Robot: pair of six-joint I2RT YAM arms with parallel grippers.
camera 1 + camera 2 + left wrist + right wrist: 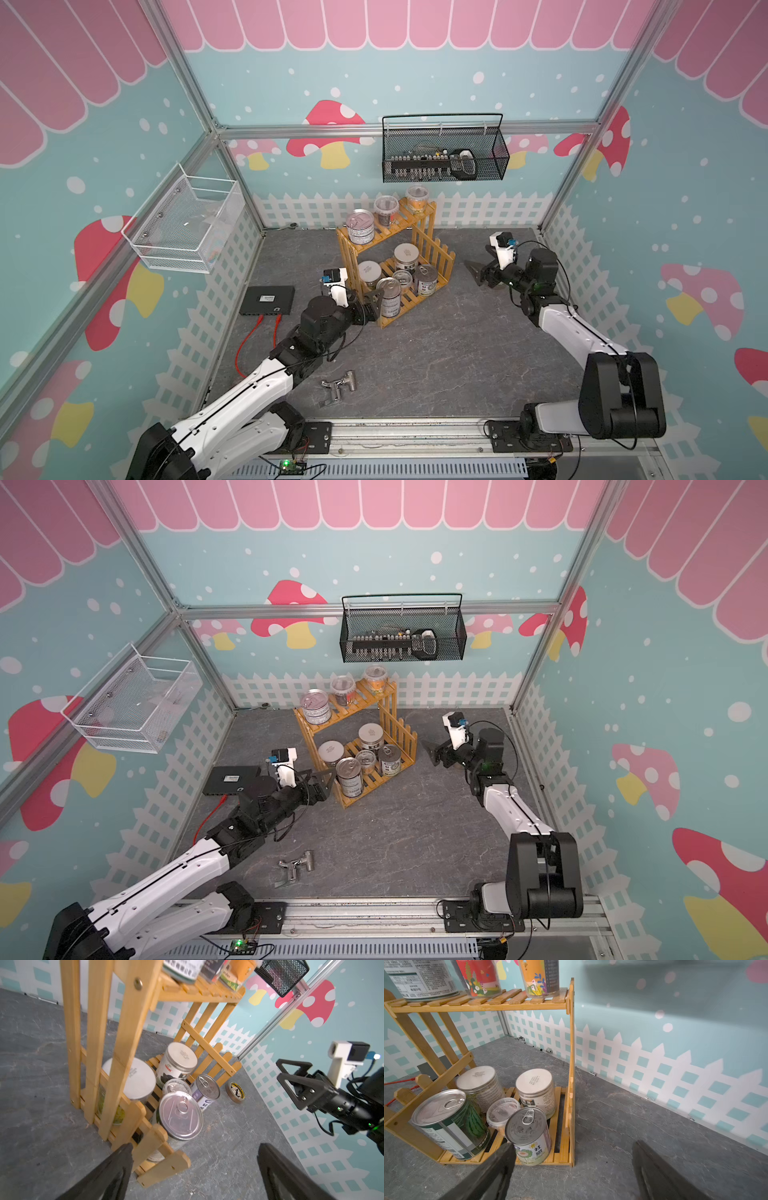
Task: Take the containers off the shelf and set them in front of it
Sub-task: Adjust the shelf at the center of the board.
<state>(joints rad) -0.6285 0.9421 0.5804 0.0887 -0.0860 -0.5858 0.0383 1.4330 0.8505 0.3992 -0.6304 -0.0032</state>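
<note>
here all eight containers (390, 296) stand on the shelf (432, 249); left gripper (372, 306) gapes empty beside its front corner; right gripper (476, 274) gapes too, standing apart

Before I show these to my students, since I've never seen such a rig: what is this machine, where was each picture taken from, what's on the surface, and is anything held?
It is two robot arms at a grey table, each ending in a two-fingered gripper. Two pictures look down from overhead; the others come from cameras on each arm's wrist. On the table stands a bamboo shelf with eight containers, three on top, five below. A metal faucet piece, a tape roll and a black box lie nearby. The left gripper and right gripper are open, holding nothing.
</note>
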